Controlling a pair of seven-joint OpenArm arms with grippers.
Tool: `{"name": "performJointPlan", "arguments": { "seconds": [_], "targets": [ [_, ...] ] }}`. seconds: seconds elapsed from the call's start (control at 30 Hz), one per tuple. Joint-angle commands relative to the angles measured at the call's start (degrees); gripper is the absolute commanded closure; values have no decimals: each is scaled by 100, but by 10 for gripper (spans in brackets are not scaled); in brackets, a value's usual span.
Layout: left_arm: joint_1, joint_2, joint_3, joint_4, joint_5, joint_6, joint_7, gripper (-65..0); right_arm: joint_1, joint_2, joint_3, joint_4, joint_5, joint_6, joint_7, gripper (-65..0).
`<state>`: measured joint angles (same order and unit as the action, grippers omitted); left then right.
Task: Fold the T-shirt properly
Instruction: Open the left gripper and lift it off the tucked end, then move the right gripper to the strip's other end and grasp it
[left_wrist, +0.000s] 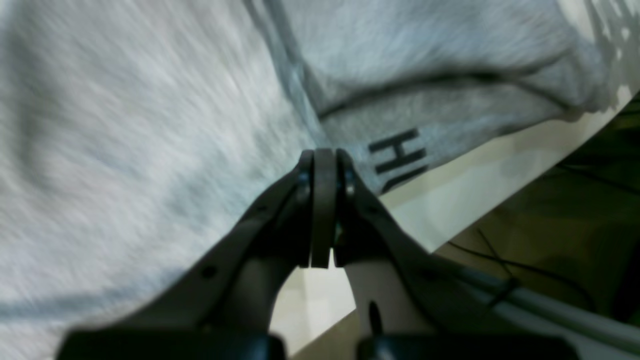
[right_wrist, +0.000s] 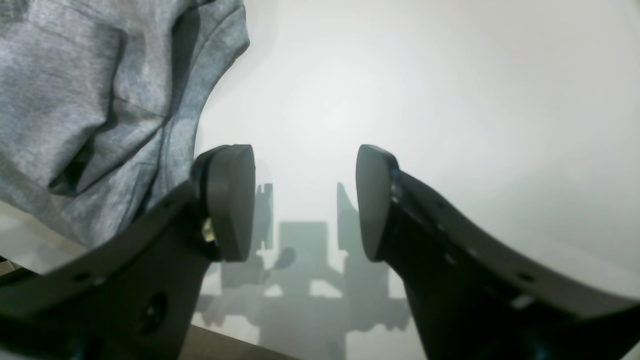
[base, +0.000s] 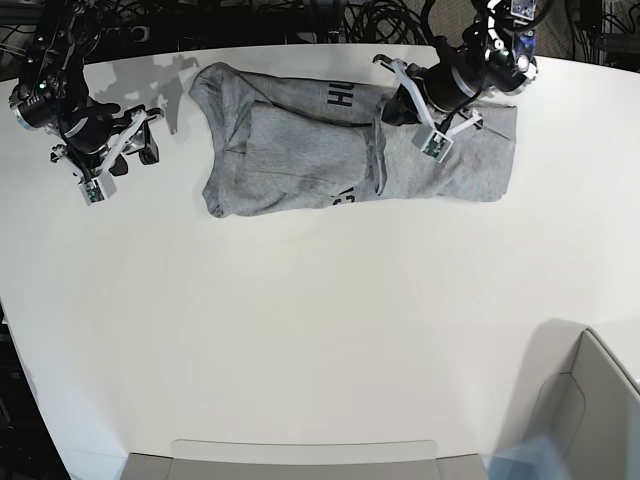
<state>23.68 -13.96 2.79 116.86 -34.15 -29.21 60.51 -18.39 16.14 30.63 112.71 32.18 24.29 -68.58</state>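
The heather-grey T-shirt (base: 300, 150) lies flat and lengthwise along the far side of the white table (base: 300, 330), with black letters "HU" (left_wrist: 397, 155) near its far edge. A raised fold crosses it near the middle. My left gripper (left_wrist: 324, 156) is shut, its tips over the cloth beside the lettering; no fabric shows pinched between them. In the base view this gripper (base: 390, 108) sits over the T-shirt's right part. My right gripper (right_wrist: 305, 200) stands open over bare table, the T-shirt's end (right_wrist: 100, 110) to its left. In the base view it (base: 150, 135) hovers off the garment's left end.
Cables (base: 330, 20) run behind the table's far edge. A grey bin (base: 590, 400) stands at the near right corner and a shallow grey tray (base: 300, 458) at the near edge. Floor and cables (left_wrist: 550, 240) show past the table edge in the left wrist view.
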Motion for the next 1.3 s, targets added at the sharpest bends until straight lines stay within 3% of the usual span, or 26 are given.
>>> {"name": "performJointPlan", "arguments": {
  "seconds": [0.0,0.17,0.3,0.47,0.83,1.03,1.27],
  "targets": [
    [-8,-7,-98,37,-123,-2,-69,0,41,78,53,75,74,63,93,-322],
    [-228,46,-564,-59,-194,42,-218,0,59,78,53,92,100,63,110,-322],
    [-439,29,-890,-376,-176,51,-271,0,217,-150,62,92,171,98,172,-322],
    [-482,11,-951,-596,-176,51,-271,0,173,-194,62,48,1243,828,348,-322],
    [-439,29,-907,-604,-176,51,-271,0,200,-898,53,-1763,1762,907,348,-322],
    [-439,29,-898,-604,-176,42,-271,0,463,-915,9,-2827,2219,907,348,-322],
    [-430,29,-898,-604,-176,42,-271,0,525,-1065,-501,-2879,2193,863,365,-322]
  ]
}}
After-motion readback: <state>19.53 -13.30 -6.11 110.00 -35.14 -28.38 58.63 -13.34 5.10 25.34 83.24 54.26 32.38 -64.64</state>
